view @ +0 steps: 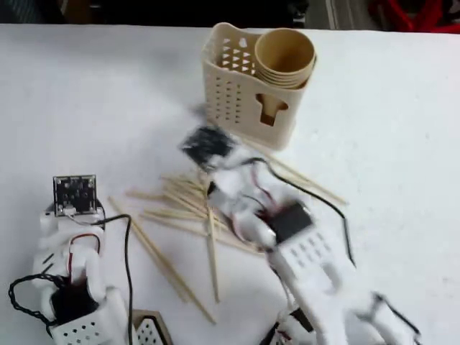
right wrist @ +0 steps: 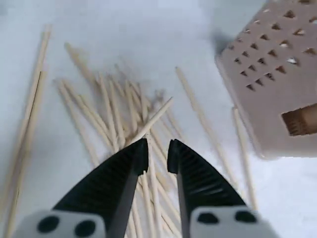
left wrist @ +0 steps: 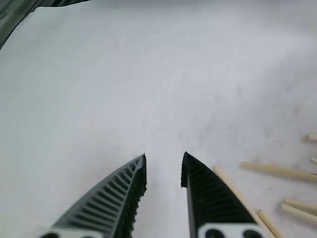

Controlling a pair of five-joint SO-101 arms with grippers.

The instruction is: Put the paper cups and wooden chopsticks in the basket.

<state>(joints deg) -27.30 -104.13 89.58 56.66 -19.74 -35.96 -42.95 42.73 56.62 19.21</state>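
Right gripper (right wrist: 157,150): ribbed jaws barely parted, empty.
Chopsticks (right wrist: 153,118): thin wooden rods scattered beneath it.
Basket (right wrist: 267,64): perforated beige, beside it, holding cups (view: 285,52).
Left gripper (left wrist: 164,164): released, chopsticks beside.

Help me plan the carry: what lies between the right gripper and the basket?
Loose chopsticks on the table, seen in the right wrist view; nothing else separates the right gripper from the basket.

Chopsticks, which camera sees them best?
The high view. It takes in nearly the whole scattered pile of chopsticks on the table, beside the basket. The right wrist view shows many of them close up, past the right gripper, but cuts some off. The left wrist view catches just a few.
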